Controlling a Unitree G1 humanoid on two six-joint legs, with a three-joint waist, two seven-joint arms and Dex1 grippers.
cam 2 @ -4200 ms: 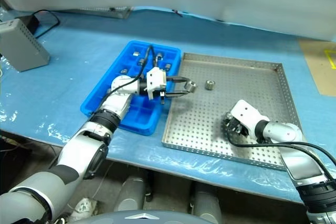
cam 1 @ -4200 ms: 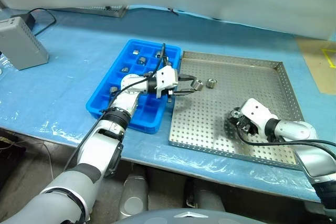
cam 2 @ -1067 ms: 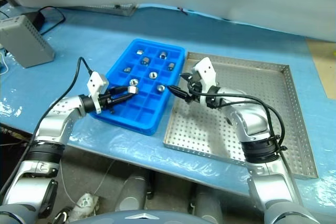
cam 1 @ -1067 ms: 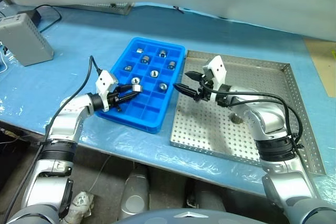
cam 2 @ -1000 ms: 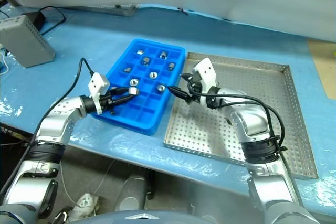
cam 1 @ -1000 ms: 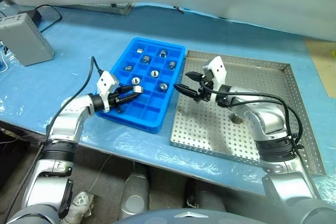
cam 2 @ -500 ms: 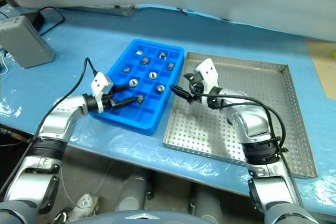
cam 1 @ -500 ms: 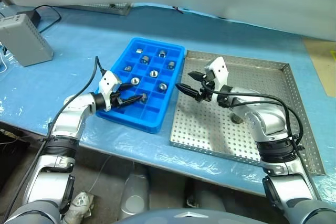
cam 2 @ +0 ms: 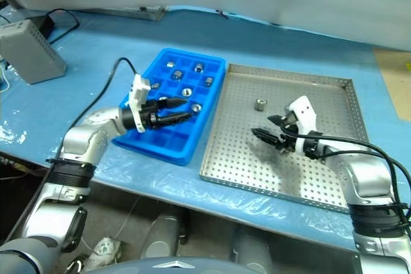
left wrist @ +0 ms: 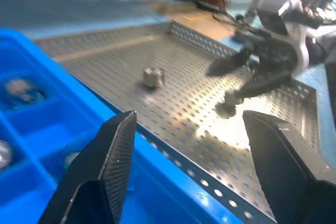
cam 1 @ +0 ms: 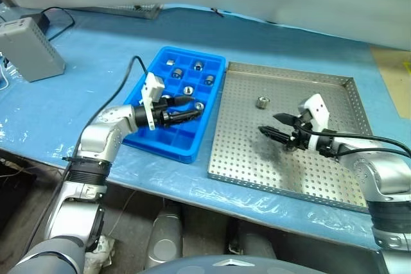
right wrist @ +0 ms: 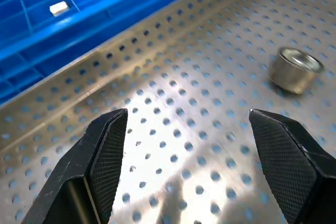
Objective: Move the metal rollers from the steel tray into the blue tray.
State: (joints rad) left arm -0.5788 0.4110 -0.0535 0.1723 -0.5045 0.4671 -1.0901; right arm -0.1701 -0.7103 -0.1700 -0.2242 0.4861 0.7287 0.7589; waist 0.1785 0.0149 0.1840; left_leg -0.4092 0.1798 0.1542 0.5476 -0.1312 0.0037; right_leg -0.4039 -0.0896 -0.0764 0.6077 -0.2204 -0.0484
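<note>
The steel tray (cam 1: pixel 321 178) lies right of the blue tray (cam 1: pixel 144 142). One metal roller (cam 1: pixel 261 101) stands free on the steel tray's far part. A second roller (left wrist: pixel 226 109) sits under my right gripper (cam 1: pixel 268 124), which hovers open and empty over the tray's middle, pointing left. Several rollers (cam 1: pixel 188 90) rest in the blue tray's compartments. My left gripper (cam 1: pixel 193 105) hangs open and empty over the blue tray's right side, pointing toward the steel tray. In the right wrist view the free roller (right wrist: pixel 295 69) lies beyond the fingers (right wrist: pixel 107 153).
A grey box (cam 1: pixel 29 46) with a black cable (cam 1: pixel 54 12) stands at the far left of the blue-covered table. Another perforated tray (cam 1: pixel 125 9) lies at the table's back edge. The table's front edge runs close below both trays.
My left gripper opened, let its roller drop into the blue tray, then swung right over the tray. My right arm pulled back from the blue tray's edge to the steel tray's middle.
</note>
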